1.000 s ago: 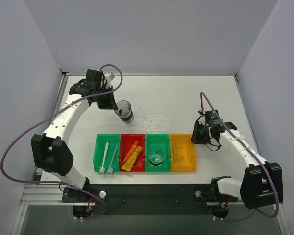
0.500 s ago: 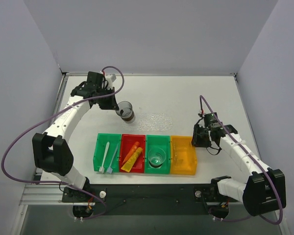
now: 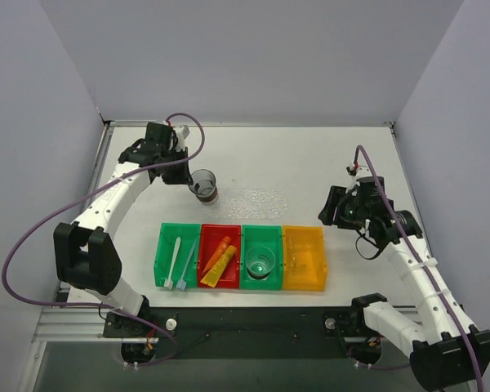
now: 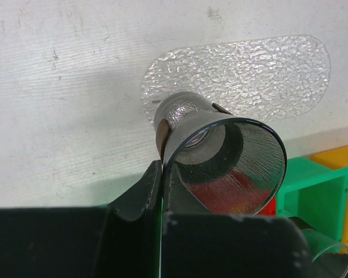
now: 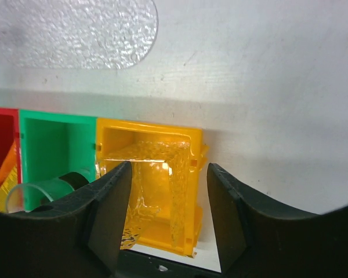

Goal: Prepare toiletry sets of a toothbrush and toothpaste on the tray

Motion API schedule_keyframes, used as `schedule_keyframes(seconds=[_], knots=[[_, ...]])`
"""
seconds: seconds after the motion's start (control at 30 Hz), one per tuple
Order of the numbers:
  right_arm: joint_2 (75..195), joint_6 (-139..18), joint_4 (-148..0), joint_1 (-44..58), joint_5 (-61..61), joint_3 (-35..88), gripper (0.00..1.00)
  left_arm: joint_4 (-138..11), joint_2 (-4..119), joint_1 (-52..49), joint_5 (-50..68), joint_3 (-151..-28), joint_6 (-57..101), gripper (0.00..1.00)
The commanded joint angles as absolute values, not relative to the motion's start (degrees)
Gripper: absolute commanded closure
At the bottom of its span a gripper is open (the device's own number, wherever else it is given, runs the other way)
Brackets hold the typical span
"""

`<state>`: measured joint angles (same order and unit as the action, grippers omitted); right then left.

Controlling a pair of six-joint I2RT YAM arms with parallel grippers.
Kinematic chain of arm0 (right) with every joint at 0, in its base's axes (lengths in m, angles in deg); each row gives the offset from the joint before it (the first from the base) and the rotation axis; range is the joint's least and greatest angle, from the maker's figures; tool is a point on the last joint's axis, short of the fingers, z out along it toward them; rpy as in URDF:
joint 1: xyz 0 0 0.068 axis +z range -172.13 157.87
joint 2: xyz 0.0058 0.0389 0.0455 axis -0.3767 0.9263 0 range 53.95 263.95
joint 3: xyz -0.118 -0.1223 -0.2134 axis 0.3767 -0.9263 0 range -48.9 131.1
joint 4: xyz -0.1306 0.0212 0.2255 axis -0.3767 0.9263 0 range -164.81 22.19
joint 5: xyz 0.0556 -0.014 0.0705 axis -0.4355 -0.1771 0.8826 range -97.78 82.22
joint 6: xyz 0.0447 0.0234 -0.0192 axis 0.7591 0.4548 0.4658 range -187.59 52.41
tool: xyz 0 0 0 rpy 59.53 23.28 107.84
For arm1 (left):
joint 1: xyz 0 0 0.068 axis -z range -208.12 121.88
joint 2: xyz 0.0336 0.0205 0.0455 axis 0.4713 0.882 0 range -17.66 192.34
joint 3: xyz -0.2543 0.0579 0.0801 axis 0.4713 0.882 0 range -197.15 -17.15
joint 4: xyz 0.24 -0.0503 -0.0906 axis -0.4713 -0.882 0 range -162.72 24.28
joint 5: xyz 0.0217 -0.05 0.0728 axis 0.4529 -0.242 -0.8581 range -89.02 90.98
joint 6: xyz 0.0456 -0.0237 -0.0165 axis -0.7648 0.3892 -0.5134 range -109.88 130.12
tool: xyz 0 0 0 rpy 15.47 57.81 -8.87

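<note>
Top-down on white table (image 3: 327, 155) w/ two robot arms. At far L: L gripper (image 4: 161, 174) pinched shut on wall of clear round plastic cup (image 3: 205, 187). In wrist cam, cup held roughly upright, mouth toward lens, base over L end of flat clear oblong tray w/ bumpy surface (image 3: 260, 200); can't tell whether cup touches it. Tray flat on table, just beyond a row of four bins. In row, L to R: green plastic bin (image 3: 161, 257) w/ white slim toothbrush (image 3: 175, 260) and pale blue slim toothbrush (image 3: 189, 258) side by side, wider ends toward arm bases. Next, red plastic bin (image 3: 208, 232) w/ small orange tapered tube (image 3: 218, 250) and yellow-orange tapered tube (image 3: 220, 269) lying against each other. Then second green plastic bin (image 3: 261, 229) w/ another clear cup (image 3: 261, 261) upright inside. Last, orange plastic bin (image 3: 310, 273) w/ clear bumpy-textured piece (image 5: 156, 174) inside. At R: R gripper (image 5: 168, 168), jaws spread apart, holding nothing, near far R corner of orange bin, apart from tray.
</note>
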<state>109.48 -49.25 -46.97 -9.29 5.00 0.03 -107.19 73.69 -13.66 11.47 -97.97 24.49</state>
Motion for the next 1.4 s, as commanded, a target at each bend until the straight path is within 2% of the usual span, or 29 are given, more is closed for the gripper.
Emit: schedule_keyframes(seconds=[0.0,0.3,0.73,1.37], knots=[[106.16,-47.29,-45.54,-9.21,-0.56,5.15,0.49,-102.72,71.19,-13.71,9.78,-98.72,27.17,1.0],[108.09,-47.47,-47.82,-9.39,-1.54,10.6,0.45,-102.01,74.88,-13.97,9.95,-101.26,20.76,1.0],[111.68,-46.15,-50.9,-9.48,0.75,10.95,0.44,-101.05,81.65,-14.41,11.8,-103.99,18.91,1.0],[116.44,-47.38,-52.74,-9.48,1.71,12.89,0.44,-97.88,83.5,-14.15,10.48,-103.02,18.29,1.0]])
